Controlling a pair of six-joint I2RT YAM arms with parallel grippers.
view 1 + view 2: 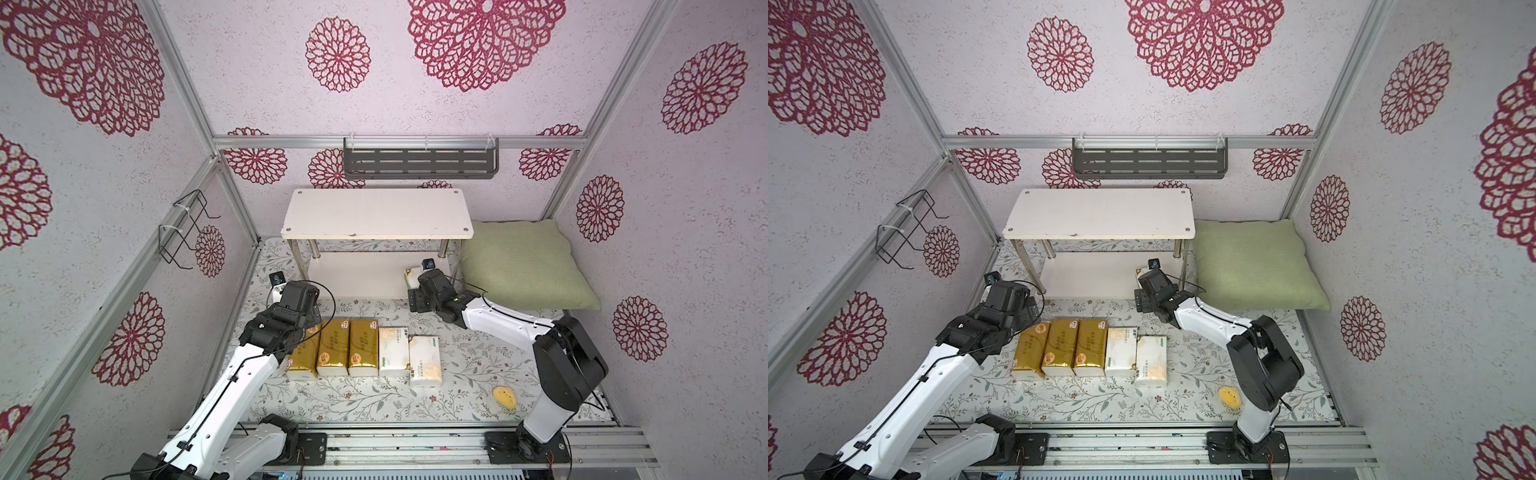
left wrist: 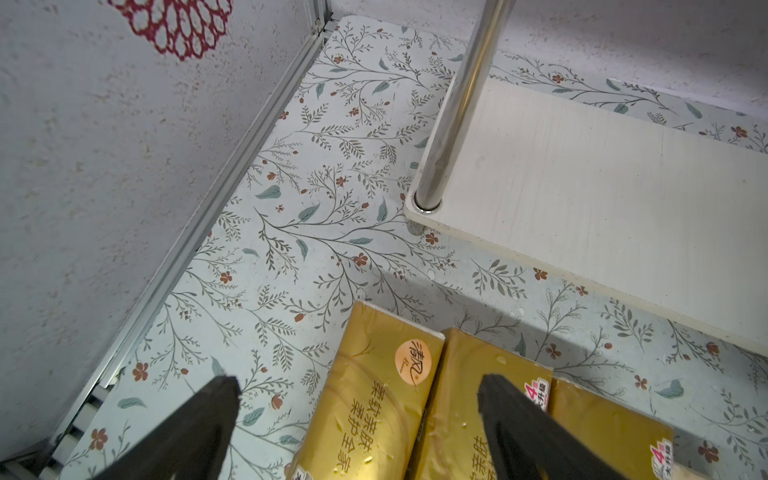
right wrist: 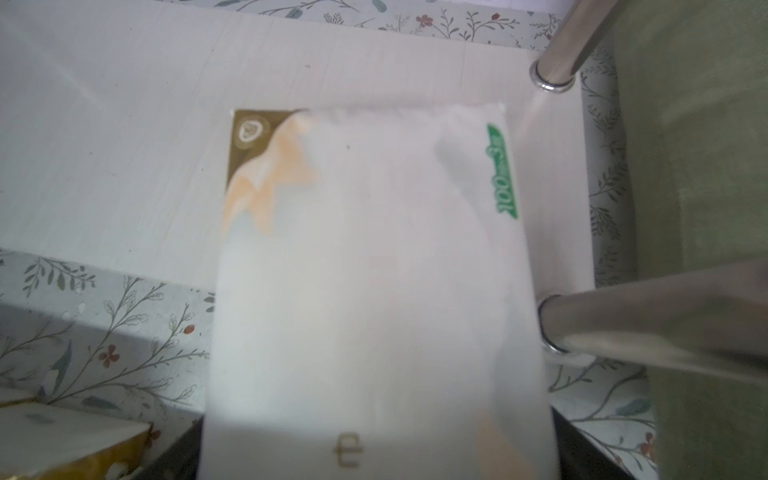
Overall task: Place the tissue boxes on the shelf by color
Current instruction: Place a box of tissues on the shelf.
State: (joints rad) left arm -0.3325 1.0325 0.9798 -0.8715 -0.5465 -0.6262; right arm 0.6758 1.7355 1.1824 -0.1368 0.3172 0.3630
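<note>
Where the right gripper [image 1: 420,282] reaches toward the far side of the table, its fingers are partly closed on a soft white tissue pack with green print and orange patches [image 3: 374,270]. This pack lies lengthwise over the right end of the lower board of the small white two-tier shelf with chrome legs [image 1: 376,214], just left of its two right legs. Whether it rests on the board cannot be told. Nearer, on the floral-patterned table [image 1: 374,399], five packs lie side by side: three shiny gold tissue packs [image 1: 332,347] on the left, two more white tissue packs [image 1: 393,351] on the right. The left gripper [image 2: 359,419] hovers over the leftmost gold pack, fingers spread wide, holding nothing. A green fabric pillow [image 1: 528,266] lies right of the shelf.
</note>
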